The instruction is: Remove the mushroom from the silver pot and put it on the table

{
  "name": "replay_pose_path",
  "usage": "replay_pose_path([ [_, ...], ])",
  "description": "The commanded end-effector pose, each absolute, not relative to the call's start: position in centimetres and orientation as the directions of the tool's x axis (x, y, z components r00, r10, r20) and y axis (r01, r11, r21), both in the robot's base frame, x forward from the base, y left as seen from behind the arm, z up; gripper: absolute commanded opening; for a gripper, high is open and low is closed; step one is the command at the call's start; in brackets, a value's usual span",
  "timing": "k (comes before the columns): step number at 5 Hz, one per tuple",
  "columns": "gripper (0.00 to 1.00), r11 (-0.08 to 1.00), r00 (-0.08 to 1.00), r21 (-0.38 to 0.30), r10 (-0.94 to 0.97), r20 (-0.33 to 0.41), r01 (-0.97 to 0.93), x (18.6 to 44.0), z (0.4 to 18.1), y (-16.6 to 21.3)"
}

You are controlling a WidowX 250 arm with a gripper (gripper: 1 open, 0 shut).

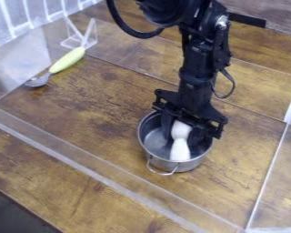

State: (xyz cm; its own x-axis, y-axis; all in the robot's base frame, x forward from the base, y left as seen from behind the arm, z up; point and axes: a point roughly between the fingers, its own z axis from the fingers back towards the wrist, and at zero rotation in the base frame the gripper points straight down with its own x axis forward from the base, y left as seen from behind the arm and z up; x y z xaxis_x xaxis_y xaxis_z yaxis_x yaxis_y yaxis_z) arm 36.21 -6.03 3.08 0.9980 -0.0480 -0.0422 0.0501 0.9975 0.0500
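While the arm is reaching straight down into the pot (173,146) on the table (87,109), its gripper (185,130) is pinching the mushroom (181,144), whose white stem is showing inside the pot.

the claw (182,136) hides the mushroom (181,146) cap; the arm's upper part runs off the top edge.

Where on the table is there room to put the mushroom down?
The table has bare wood between the silver pot and the yellow-handled spoon. It's crowded at the pot, where the hand reaches down to the mushroom.
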Motion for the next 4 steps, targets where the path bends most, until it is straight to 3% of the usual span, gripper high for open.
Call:
replay_pose_path([
  [1, 0.0, 0.999, 0.999, 0.037, 0.0, 0.037, -0.001, 37.4, 5.9, -5.4],
  [4, 0.0, 0.995, 0.994, 0.027, 0.098, 0.044, -0.099, 37.1, 7.6, -3.2],
])
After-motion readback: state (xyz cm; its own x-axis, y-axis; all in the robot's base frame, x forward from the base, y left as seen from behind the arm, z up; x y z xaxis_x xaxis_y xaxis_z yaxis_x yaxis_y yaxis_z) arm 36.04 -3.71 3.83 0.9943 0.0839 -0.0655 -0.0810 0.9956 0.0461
